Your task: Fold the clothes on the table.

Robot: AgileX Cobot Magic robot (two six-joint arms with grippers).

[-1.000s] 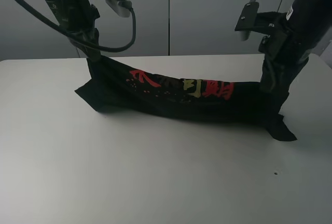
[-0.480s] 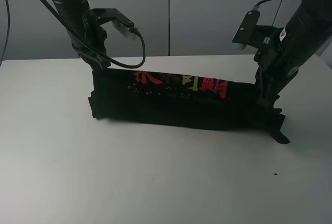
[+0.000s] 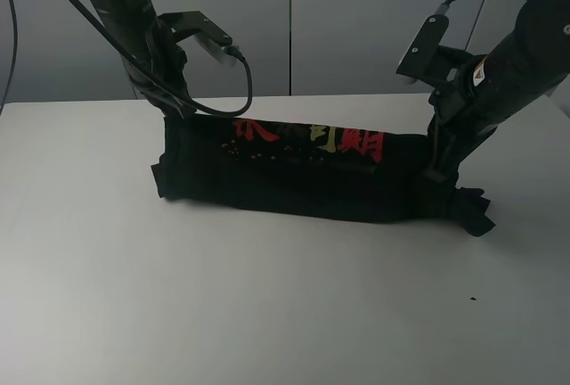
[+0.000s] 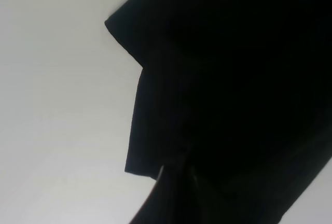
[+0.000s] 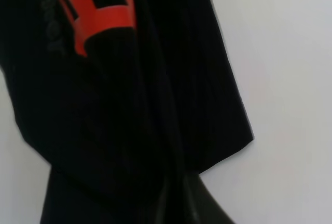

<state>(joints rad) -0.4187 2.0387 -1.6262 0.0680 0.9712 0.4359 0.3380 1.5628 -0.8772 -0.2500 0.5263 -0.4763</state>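
Observation:
The black T-shirt (image 3: 294,180) lies as a long folded band across the white table (image 3: 267,314), with its red and yellow characters (image 3: 312,140) facing up along the far edge. My left gripper (image 3: 175,113) is shut on the shirt's far left corner. My right gripper (image 3: 435,169) is shut on its right end, where a sleeve (image 3: 472,211) lies bunched on the table. Black cloth (image 4: 233,79) fills the left wrist view. The right wrist view shows cloth (image 5: 104,120) with a red character (image 5: 93,6). The fingertips are hidden in the dark fabric in both.
Grey wall panels (image 3: 356,20) stand behind the table's far edge. A cable (image 3: 242,82) loops off the left arm above the shirt. A small dark speck (image 3: 472,298) lies on the table at the front right.
Both grippers have come down and moved toward the far side, laying the hanging shirt lower onto the table. The printed characters have turned more upward, and the right sleeve has bunched up.

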